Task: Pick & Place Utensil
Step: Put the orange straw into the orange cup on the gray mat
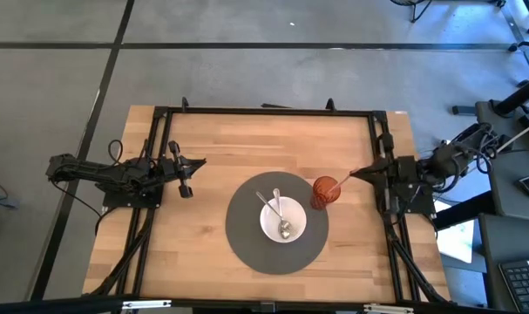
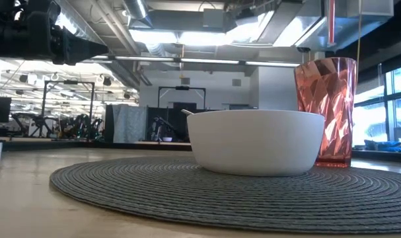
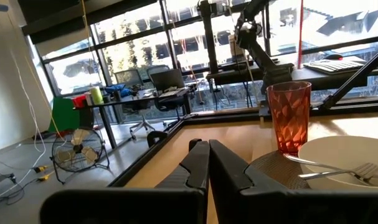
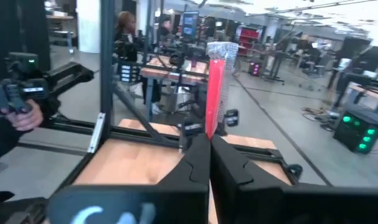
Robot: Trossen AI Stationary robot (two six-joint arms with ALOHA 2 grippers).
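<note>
A white bowl [image 1: 283,220] stands on a round grey placemat [image 1: 247,240], with a fork and a spoon [image 1: 281,228] lying in it. A red faceted cup [image 1: 324,193] stands on the mat's right part, also seen in the low view as the cup [image 2: 332,109]. My right gripper [image 1: 358,174] hovers just right of the cup, shut on a thin red utensil [image 1: 341,180] whose other end reaches over the cup's mouth. My left gripper [image 1: 187,179] waits shut and empty over the table's left part, left of the mat. My right gripper [image 4: 209,149] pinches the thin red utensil [image 4: 212,102] between its two fingers, at the end nearest the gripper. It comes from the table's right side, above the table. The utensil sticks out past the fingertips toward the cup; its red shaft [image 2: 331,30] rises above the cup's rim.
Bare wooden table [image 1: 220,139] lies along the far side and to the left of the mat. A black frame [image 1: 264,111] runs round the table's edges. In the right wrist view a person's hand [image 4: 23,115] holds a controller beyond the table.
</note>
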